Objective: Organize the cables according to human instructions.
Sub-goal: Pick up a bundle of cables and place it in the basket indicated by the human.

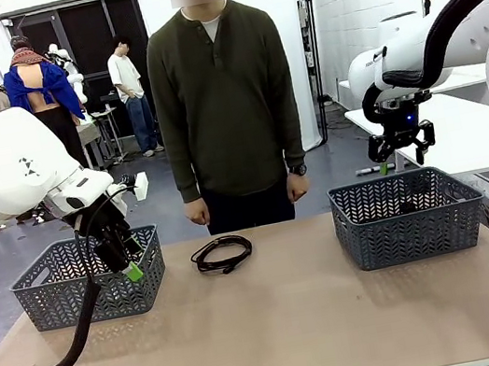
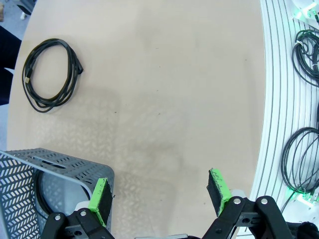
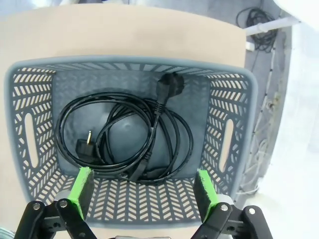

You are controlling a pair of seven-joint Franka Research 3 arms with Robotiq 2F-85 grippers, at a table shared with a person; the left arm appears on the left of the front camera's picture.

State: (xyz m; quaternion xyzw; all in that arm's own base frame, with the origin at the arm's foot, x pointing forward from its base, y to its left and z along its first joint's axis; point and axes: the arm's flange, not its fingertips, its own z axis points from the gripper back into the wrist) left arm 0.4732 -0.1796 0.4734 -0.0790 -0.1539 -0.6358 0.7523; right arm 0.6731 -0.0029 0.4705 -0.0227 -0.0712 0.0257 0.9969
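Observation:
One black cable (image 1: 222, 253) lies coiled on the tan table in front of the person; in the left wrist view the cable (image 2: 50, 74) is far up at the left. Another coiled cable (image 3: 124, 139) with black plug ends rests on the floor of the right grey basket (image 3: 232, 134). My right gripper (image 1: 401, 155) hangs open above that right basket (image 1: 407, 216), and its green pads (image 3: 82, 189) are spread with nothing between them. My left gripper (image 1: 130, 268) is open and empty at the front right corner of the left basket (image 1: 87, 282); in its own view the left gripper (image 2: 159, 194) is over bare table.
A person stands at the far edge of the table, arms down, hands (image 1: 198, 212) near the edge. The left basket's corner (image 2: 60, 164) sits close to my left fingers, with a dark cord curve inside it. Loose cords (image 2: 301, 164) lie beyond the table's edge.

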